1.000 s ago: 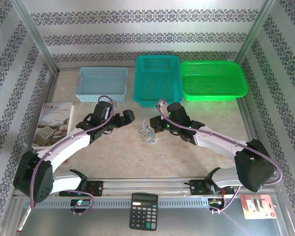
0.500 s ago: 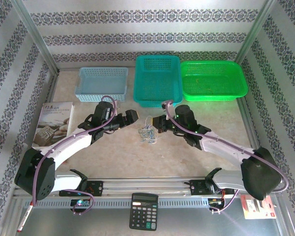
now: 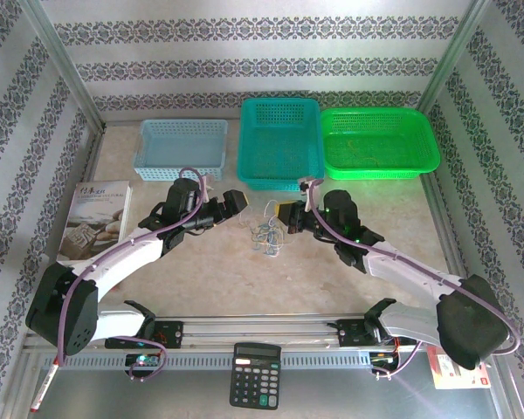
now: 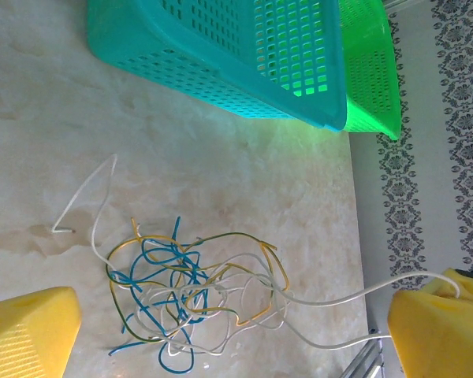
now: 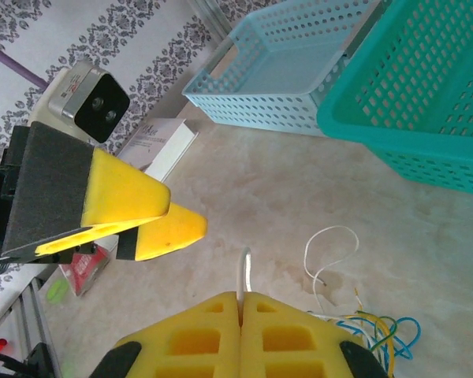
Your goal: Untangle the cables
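**Desk:** Where are the cables?

**Photographer:** The cables (image 3: 265, 232), a small knot of white, blue and yellowish strands, lie on the pale surface (image 3: 210, 262). They sit between the two arms, a little nearer than the teal basket (image 3: 279, 141).

**Desk:** And the grippers?

**Photographer:** The left gripper (image 3: 231, 202) hangs just left of the knot with its yellow fingers spread wide. In its wrist view the tangle lies on the surface between them. The right gripper (image 5: 240, 303) is just right of the knot, fingers pressed together, pinching one white strand that pokes out between the tips. The rest of the tangle rests on the surface below it.

**Desk:** Is the left one touching a wire?

**Photographer:** I cannot tell. White strands run off toward its right finger.

**Desk:** What else is in the frame?

**Photographer:** There are three baskets along the far side. A light blue basket (image 3: 182, 148) is on the left, the teal one is in the middle, and a green basket (image 3: 379, 142) is just beside it on the right. A book (image 3: 96, 218) lies at the left, and a calculator (image 3: 255, 374) sits at the near edge between the arm bases.
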